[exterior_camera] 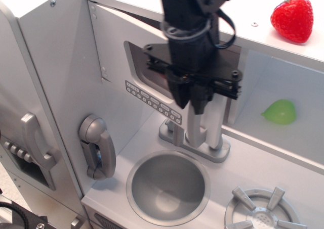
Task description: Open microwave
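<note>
Up near the top of the toy kitchen, the microwave (pixel 139 70) sits under the white upper shelf (pixel 243 11), and its silver-grey door is swung partway out on the left hinge, so there's a dark gap showing along its top edge and on the right side. You can see the rounded window and the printed button strip (pixel 152 101) tilted along with the door.

Black gripper (pixel 193 96) comes straight down in front of the door's right edge, and its two fingers are pinched around the vertical grey handle (pixel 195 125), which sticks out below them. Fingers are close together with the handle between, so it's clamped on it, not spread.

Rest of the scene: a red strawberry (pixel 292 17) on the shelf at top right, well away from the arm. A green pear-ish thing (pixel 280 111) lies inside the open white cubby to the right of the microwave. Below the door is the grey faucet (pixel 202 140), partly hidden by the handle, and the round sink (pixel 168 187) in front of it. A burner (pixel 263 211) is at the bottom right. On the left wall hangs a grey toy phone (pixel 97 148), and further left is another grey door with a handle (pixel 36 140) and small knobs beside it
</note>
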Controlling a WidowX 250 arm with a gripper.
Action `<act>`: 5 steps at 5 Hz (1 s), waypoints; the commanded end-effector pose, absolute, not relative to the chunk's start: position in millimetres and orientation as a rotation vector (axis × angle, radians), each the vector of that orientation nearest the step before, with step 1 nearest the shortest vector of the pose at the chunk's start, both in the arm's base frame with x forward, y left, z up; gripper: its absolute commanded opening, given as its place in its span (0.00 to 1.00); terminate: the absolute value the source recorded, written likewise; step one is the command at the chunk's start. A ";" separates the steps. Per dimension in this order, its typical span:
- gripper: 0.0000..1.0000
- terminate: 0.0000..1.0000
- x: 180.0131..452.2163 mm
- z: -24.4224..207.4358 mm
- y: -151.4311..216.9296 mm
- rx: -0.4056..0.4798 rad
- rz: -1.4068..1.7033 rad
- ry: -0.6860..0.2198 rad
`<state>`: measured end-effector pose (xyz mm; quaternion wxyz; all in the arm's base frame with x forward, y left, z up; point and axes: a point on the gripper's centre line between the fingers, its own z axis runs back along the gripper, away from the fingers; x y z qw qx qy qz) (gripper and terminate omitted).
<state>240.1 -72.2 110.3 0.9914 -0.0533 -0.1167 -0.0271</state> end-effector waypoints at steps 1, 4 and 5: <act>1.00 0.00 223.9 136.4 -70.0 -0.142 -0.083 -0.063; 1.00 0.00 259.2 135.8 -173.3 -0.202 -0.108 -0.003; 1.00 0.00 270.5 133.0 -185.0 -0.188 -0.196 -0.088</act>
